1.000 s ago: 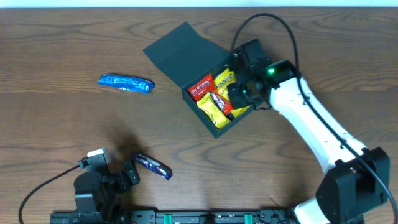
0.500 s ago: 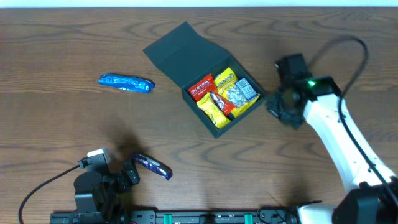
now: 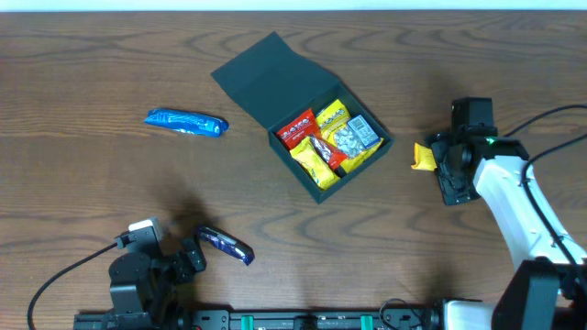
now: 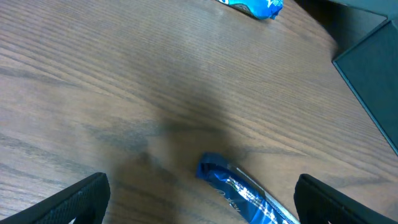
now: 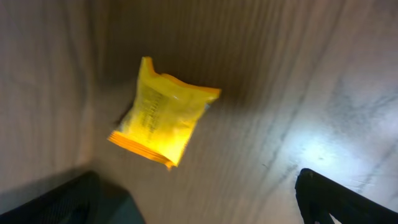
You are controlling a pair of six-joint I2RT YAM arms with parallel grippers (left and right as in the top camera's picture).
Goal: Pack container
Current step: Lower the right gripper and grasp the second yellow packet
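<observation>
The container, a dark teal box with its flap lid thrown back, sits at table centre holding red, yellow and silver-blue snack packets. My right gripper hovers to its right, open and holding nothing. A small yellow packet lies on the wood just ahead of the right gripper's fingertips. At the near left edge my left gripper is open. A dark blue packet lies flat just beyond its fingertips, untouched.
A light blue packet lies on the table to the left of the container. The container's dark wall shows at the right of the left wrist view.
My right gripper has pulled away from above the container to the right and opened. A silver-blue packet now shows inside the box. The yellow packet has come into view. The left arm is still.
</observation>
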